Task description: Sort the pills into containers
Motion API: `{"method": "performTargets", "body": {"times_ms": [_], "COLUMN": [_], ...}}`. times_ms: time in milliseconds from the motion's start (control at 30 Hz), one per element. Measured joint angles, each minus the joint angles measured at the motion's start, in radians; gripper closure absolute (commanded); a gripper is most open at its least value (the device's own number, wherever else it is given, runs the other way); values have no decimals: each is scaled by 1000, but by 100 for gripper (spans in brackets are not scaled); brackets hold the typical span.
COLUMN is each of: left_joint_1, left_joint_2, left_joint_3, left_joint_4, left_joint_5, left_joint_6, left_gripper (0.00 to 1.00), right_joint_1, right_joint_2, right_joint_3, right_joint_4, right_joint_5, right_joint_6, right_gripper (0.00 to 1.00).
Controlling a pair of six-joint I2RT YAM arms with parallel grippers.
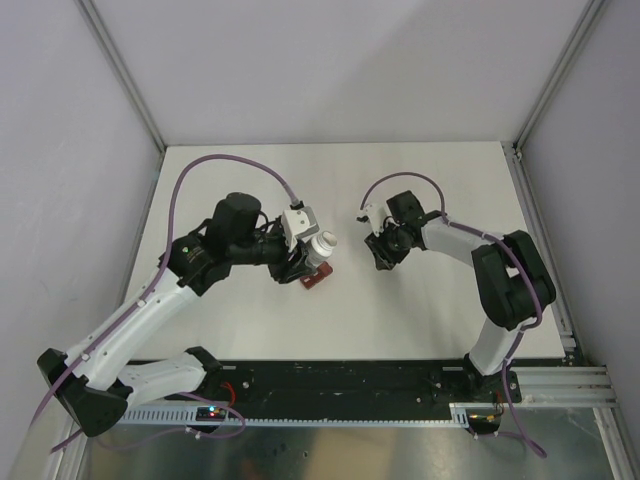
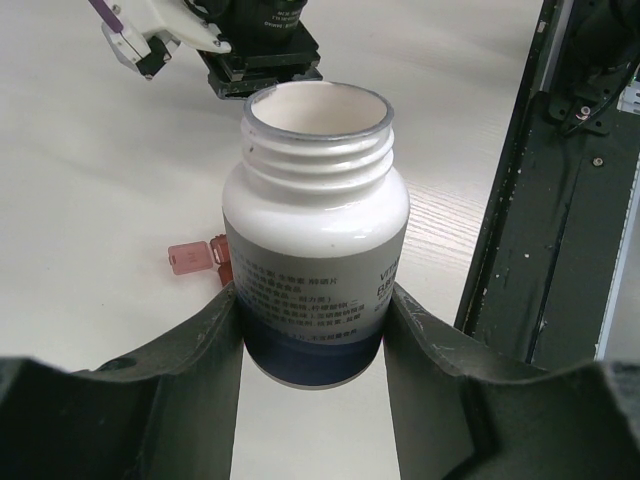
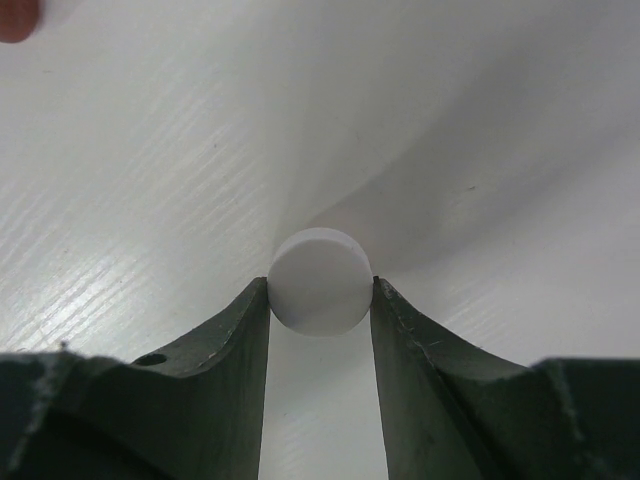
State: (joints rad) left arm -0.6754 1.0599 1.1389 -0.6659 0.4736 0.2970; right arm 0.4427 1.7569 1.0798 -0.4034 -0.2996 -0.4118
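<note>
My left gripper (image 2: 315,300) is shut on a white pill bottle (image 2: 315,215) with a dark blue base. The bottle has no cap and its mouth is open; no pills show. In the top view the bottle (image 1: 321,245) hangs tilted over the containers (image 1: 315,277), a small dark red pill box on the table. Behind the bottle, the containers (image 2: 192,259) show one pink lid flap. Further right, my right gripper (image 1: 382,255) points down at the table. Its fingertips (image 3: 320,285) pinch a round white cap (image 3: 320,280), just above the table.
The white table (image 1: 400,190) is walled at the back and sides. A black rail (image 1: 400,380) with the arm bases runs along the near edge. My right arm's wrist (image 2: 255,45) hangs just beyond the bottle. A dark red blur (image 3: 15,15) sits in the corner.
</note>
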Motion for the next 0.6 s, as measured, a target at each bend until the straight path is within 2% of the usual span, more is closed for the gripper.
{"method": "performTargets", "body": {"times_ms": [600], "left_joint_1": [2], "left_joint_2": [0], "left_joint_3": [-1], "left_joint_4": [0], "left_joint_5": [-18], "left_joint_6": [0], "left_gripper": [100], "right_joint_1": [-3], "right_joint_2": [18], "right_joint_3": [-14], "right_joint_4": [21], "right_joint_5": [40], "right_joint_6": [27], "right_gripper": [48]}}
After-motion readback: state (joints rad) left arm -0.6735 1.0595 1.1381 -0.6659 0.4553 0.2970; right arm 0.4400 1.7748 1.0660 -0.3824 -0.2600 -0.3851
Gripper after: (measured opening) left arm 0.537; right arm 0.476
